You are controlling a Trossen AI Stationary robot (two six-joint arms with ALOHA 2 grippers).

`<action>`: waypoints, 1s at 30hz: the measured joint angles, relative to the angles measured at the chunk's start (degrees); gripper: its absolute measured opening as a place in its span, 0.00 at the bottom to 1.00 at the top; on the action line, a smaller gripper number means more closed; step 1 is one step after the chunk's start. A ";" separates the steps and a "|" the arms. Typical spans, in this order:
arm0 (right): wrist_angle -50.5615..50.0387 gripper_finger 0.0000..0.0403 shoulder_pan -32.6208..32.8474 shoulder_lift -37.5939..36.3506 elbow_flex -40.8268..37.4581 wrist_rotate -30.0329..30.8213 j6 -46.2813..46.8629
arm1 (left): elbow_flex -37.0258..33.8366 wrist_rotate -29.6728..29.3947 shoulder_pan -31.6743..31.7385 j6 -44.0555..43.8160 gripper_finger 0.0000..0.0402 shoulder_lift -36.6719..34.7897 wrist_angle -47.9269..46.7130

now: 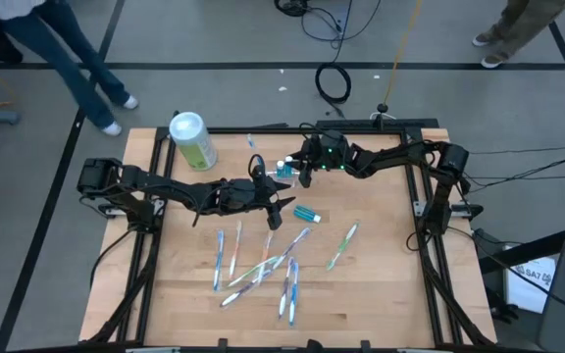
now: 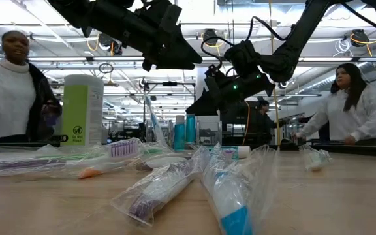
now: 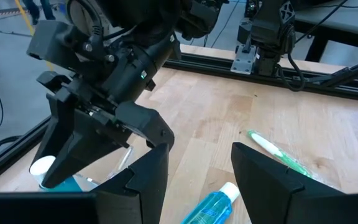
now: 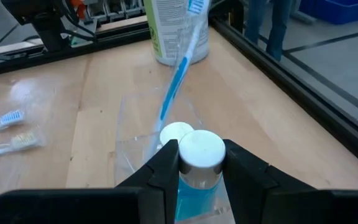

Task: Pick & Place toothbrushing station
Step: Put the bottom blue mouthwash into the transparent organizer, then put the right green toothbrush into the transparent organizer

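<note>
My right claw clamps a white-capped blue bottle standing in the clear toothbrushing station at the table's far edge; nearer the front, my left claw hangs open above the table.

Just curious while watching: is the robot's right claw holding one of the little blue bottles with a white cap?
Yes: in its wrist view the right gripper has both dark fingers pressed against the white cap of a blue bottle.
</note>
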 joint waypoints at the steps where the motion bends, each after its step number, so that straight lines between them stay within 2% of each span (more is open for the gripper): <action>1: -0.23 0.22 0.00 0.00 0.02 0.00 -0.17 | 0.00 0.00 0.00 0.00 0.46 0.00 -0.01; 5: -1.70 0.23 0.06 0.00 0.00 0.00 -1.23 | 0.00 0.00 0.00 -0.02 0.46 0.00 0.01; 14: -1.54 0.32 0.04 0.00 0.00 -0.02 -1.13 | 0.00 0.00 0.00 -0.07 0.46 0.00 0.00; 30: 1.38 0.29 0.13 0.00 0.01 -1.49 -0.69 | 0.00 0.00 0.00 -0.11 0.46 0.00 -0.25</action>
